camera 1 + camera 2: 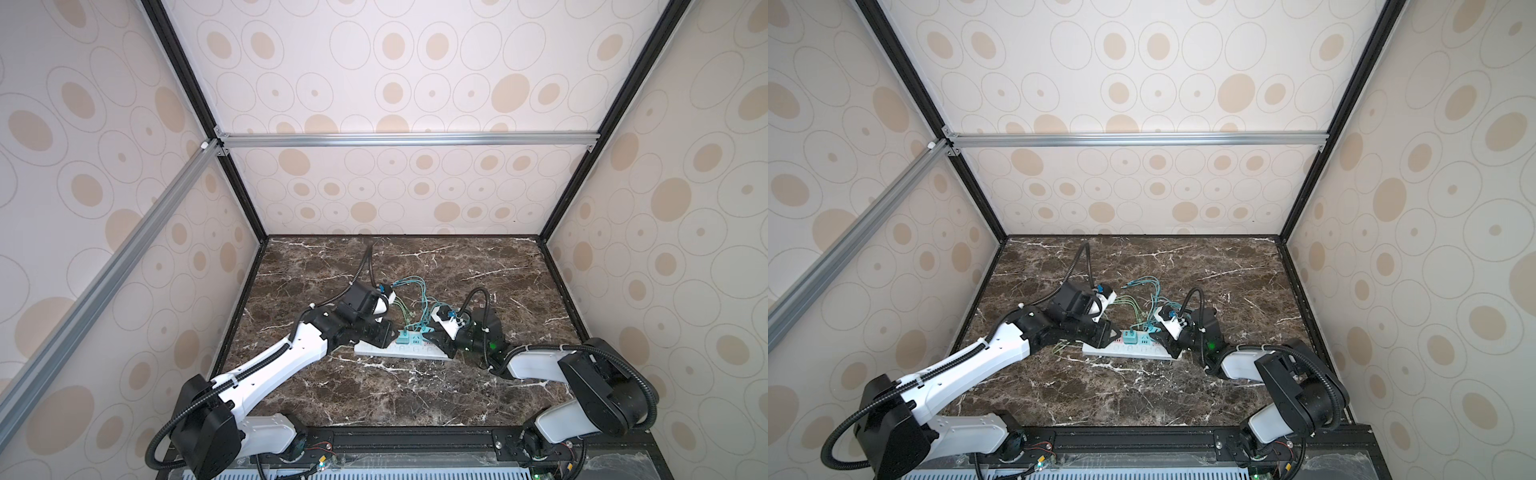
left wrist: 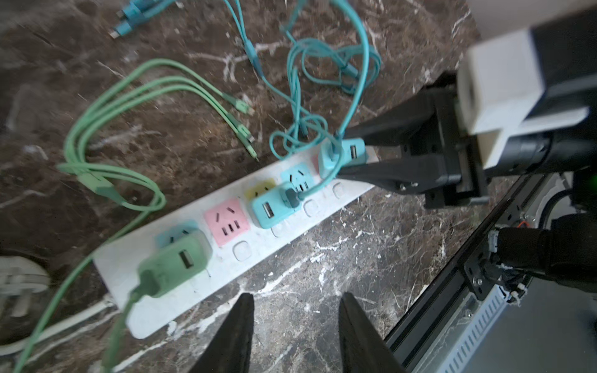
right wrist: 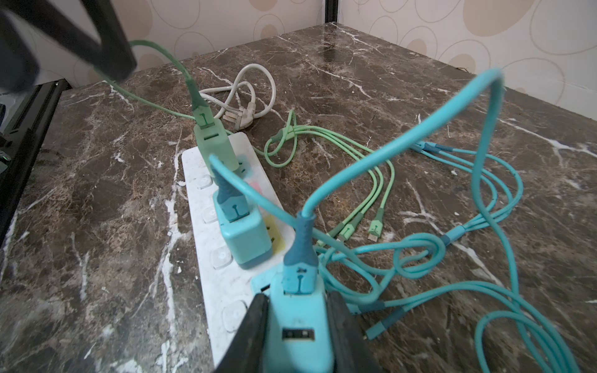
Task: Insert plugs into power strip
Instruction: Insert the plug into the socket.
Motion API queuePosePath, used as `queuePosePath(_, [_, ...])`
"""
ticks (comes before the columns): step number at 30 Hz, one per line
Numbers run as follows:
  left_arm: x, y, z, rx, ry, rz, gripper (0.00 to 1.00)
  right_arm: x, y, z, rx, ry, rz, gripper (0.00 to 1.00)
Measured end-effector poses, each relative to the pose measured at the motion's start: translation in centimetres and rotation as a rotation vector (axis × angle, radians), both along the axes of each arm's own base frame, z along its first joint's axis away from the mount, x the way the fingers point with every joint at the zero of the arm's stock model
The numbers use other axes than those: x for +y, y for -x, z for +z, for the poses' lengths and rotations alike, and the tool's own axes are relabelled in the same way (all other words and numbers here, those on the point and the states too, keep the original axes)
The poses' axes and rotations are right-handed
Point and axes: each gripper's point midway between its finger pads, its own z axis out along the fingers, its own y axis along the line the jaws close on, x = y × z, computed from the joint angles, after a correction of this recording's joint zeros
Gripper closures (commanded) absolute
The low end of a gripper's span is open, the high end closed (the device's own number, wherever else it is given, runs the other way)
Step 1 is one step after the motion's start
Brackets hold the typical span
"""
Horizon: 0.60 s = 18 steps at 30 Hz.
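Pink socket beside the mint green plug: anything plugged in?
No: in the left wrist view the pink socket shows bare slots, between the mint green plug and the middle teal plug.

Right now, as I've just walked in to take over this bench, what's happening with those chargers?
The robot is plugging chargers into the power strip. The mint green plug sits in the end blue socket and a teal plug in the yellow one. The right tool is shut on the second teal plug at the strip's other end; I cannot tell whether it is fully seated. The left tool is open and empty, beside the strip.
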Motion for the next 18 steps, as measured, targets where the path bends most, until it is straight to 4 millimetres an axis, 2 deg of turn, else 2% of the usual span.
queuePosePath(4, [-0.4,2.4,-3.7,0.024,-0.067,-0.031,0.75,0.0,0.0,0.0,0.001,-0.001,0.002,1.00])
queuePosePath(7, [-0.3,3.3,-5.6,0.008,-0.110,-0.041,0.79,0.0,0.0,0.0,0.001,-0.002,0.002,1.00])
queuePosePath(13, [1.5,2.8,-9.0,-0.008,-0.225,0.010,0.78,0.1,-0.1,0.1,0.003,-0.001,0.002,1.00])
queuePosePath(18, [3.4,2.3,-10.8,-0.026,-0.311,0.070,0.78,0.1,-0.1,0.1,0.006,-0.002,0.002,1.00])
